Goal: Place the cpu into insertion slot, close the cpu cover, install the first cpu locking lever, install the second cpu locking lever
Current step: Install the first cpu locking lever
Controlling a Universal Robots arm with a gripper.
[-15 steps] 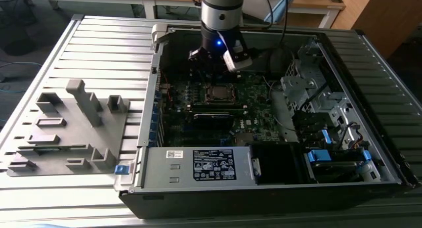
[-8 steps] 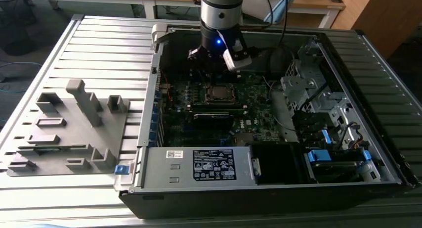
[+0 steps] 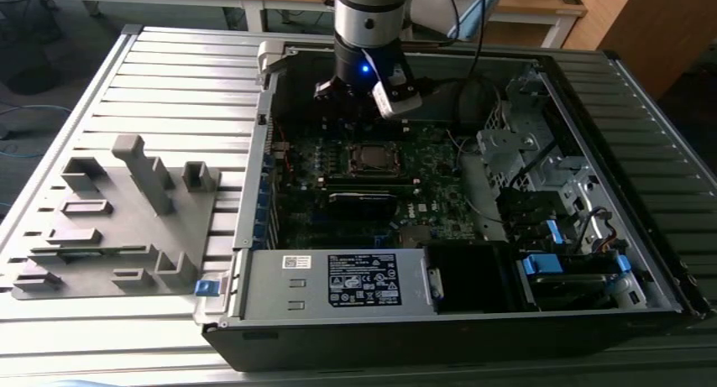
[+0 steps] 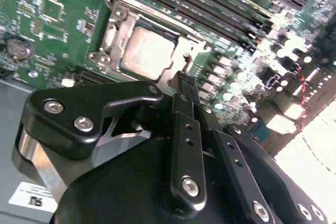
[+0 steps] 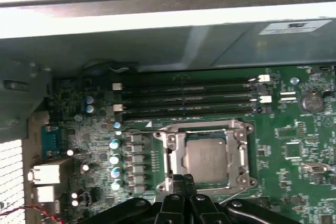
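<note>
Silver-grey cpu (image 5: 207, 160) sits in the insertion slot (image 5: 181, 159)
In the first wrist view the cpu cover (image 5: 242, 153) lies flat around it on the green board (image 5: 294, 150); the hand (image 5: 182, 181) hovers just beside the socket, fingers together, holding nothing

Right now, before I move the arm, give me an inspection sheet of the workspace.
Surface: slatted metal table, open computer case on it.
Job's things: cpu seated in insertion slot; cpu cover lies down over it; whether latched, cannot tell.
Clutter: grey fixture block beside the case.
Gripper: gripper shut, empty, close by the slot.
Cables: red wire near board edge; black cables over the case.
Surroundings: wooden desks behind.
</note>
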